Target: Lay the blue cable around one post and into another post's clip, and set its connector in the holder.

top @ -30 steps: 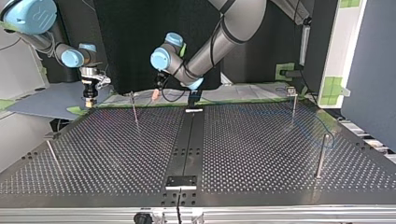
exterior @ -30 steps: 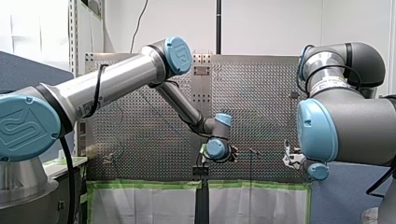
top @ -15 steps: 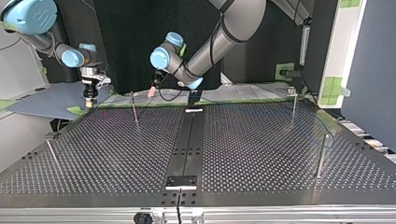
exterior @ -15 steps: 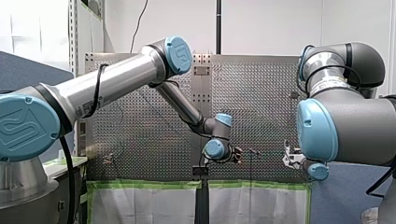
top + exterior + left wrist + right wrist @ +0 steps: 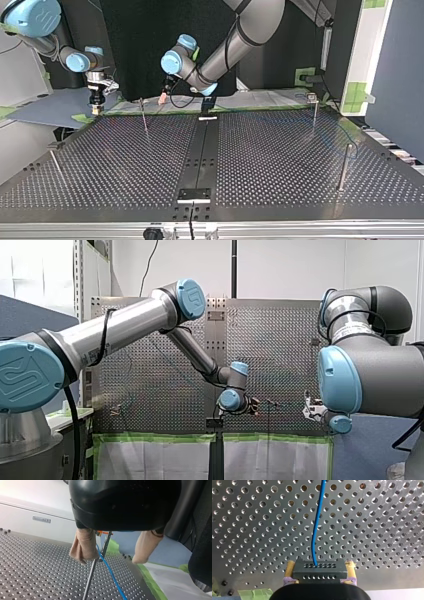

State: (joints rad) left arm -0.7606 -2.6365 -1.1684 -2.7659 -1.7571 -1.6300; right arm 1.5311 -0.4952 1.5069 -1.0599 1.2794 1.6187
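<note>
Only the right wrist view shows the black, hole-studded connector (image 5: 319, 573) clamped between my right gripper's (image 5: 320, 577) yellow pads (image 5: 290, 567), with the thin blue cable (image 5: 314, 530) running from it. Only the left wrist view shows my left gripper (image 5: 108, 559) spread wide about the post (image 5: 92, 576), the cable crossing the post below its orange clip (image 5: 103, 532).

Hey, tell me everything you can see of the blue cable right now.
The blue cable is thin, smooth and plastic-looking. One end enters the black connector, which my right gripper holds between its fingers; from there it curves gently over the perforated table. In the left wrist view it slants past a thin metal post, crossing it near the top, between my left gripper's open fingers. Whether a clip holds it cannot be told.
</note>
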